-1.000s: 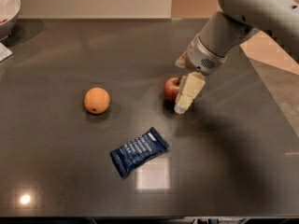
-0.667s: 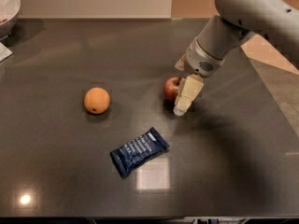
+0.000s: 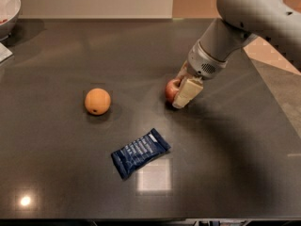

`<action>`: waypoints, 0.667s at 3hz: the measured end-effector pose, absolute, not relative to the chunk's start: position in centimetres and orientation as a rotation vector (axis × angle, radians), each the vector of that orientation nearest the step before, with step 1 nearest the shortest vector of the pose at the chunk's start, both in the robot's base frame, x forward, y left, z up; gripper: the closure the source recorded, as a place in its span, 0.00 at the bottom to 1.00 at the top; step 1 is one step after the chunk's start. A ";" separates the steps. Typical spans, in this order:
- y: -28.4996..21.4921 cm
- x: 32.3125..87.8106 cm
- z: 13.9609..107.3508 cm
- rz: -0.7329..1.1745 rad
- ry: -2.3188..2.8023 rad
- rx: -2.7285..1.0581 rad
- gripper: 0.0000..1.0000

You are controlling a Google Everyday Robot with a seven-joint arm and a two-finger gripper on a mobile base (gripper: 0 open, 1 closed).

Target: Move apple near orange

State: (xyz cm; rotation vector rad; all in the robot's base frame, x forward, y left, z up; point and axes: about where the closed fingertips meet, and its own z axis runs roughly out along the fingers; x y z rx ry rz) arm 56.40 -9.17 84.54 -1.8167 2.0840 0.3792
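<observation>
— While the arm hangs over the table (image 3: pixel 70 55), where is the apple (image 3: pixel 170 89)?
— On the table, right against the gripper (image 3: pixel 182 92), half hidden behind it on the side facing the orange (image 3: pixel 98 101).
— Pinched, or is the claw spread?
— Cannot tell from this angle.
— And the orange?
— Well apart from the apple. A blue packet (image 3: pixel 140 152) lies nearer the front edge, between the two.

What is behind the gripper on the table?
The apple: only a red part shows beside the gripper. The rest is covered, so any grip on it cannot be seen.
</observation>
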 end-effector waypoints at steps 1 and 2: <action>-8.9 56.8 85.1 0.381 2.075 -1.815 0.63; -7.4 57.2 86.9 0.394 2.018 -1.823 0.87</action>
